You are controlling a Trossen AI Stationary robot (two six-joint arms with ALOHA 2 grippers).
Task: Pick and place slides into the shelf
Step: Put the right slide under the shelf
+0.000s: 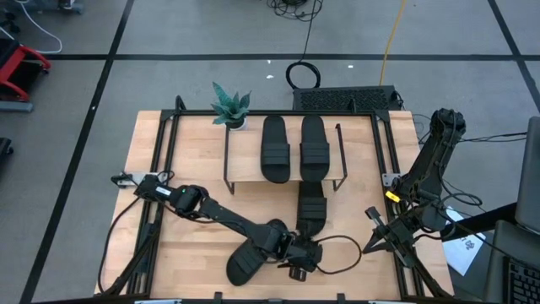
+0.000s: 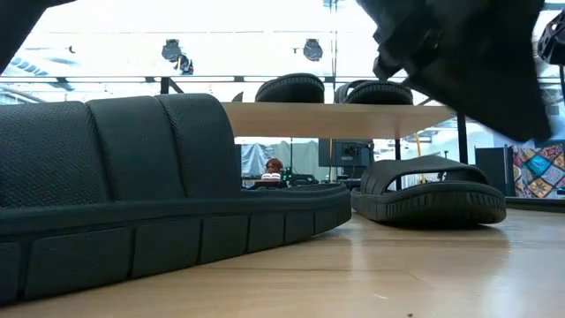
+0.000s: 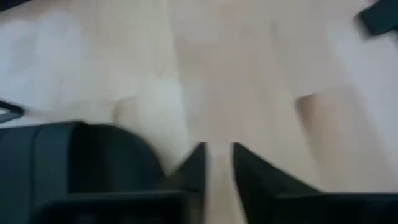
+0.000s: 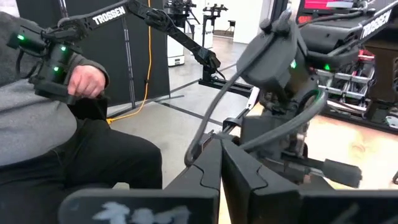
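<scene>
the fingers of the left gripper [image 1: 297, 268] are almost shut on nothing, just beside a slide [image 1: 246, 258] on the table [image 1: 194, 211].

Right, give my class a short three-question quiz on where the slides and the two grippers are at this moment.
1. How many slides lie on top of the shelf?
2. True or false: the right gripper is holding a slide.
3. Which gripper is right next to the slide farthest from the shelf? A) the left gripper B) the right gripper C) neither

Key: 1. Two, side by side; the other two are on the tabletop. 2. False: it is shut on nothing, parked at the table's right side. 3. A.
</scene>
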